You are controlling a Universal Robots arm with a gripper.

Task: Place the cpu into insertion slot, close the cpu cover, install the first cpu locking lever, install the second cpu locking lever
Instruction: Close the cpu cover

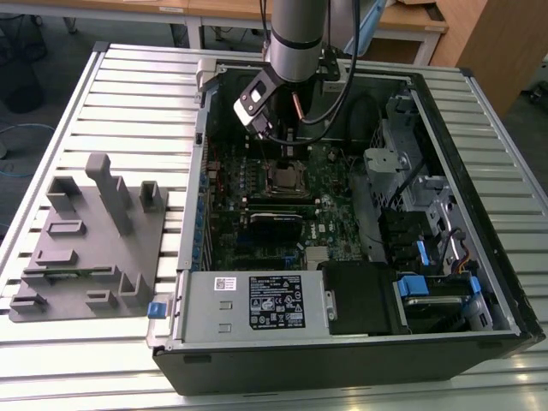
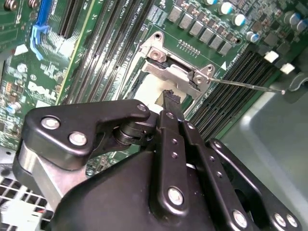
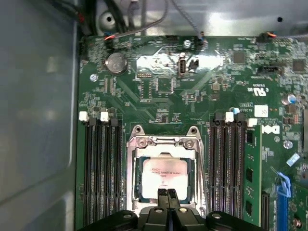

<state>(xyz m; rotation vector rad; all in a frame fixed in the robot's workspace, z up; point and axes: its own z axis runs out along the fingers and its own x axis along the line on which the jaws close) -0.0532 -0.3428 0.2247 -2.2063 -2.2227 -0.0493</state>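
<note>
Pincer body, black and bolted, blocks the near half of the second wrist view; its two fingers are pressed together with nothing between them, tips down over the near edge of the cpu; cannot tell whether they actually touch it.

cpu sits in the insertion slot, grey top facing up; only a dark rim of the slot shows around it.

cpu cover lies flat over the socket, chip visible through its window; near side of the cover is hidden behind the fingers.

Thin lever rod runs from a cover corner out over the memory slots; its far end is blurred, latched or not I cannot tell.

Exterior view: arm reaches down into the open computer case, its wrist hiding the board behind the socket; grey fixture block lies on the slatted tabletop, at the exterior view's left, close beside the case.
</note>
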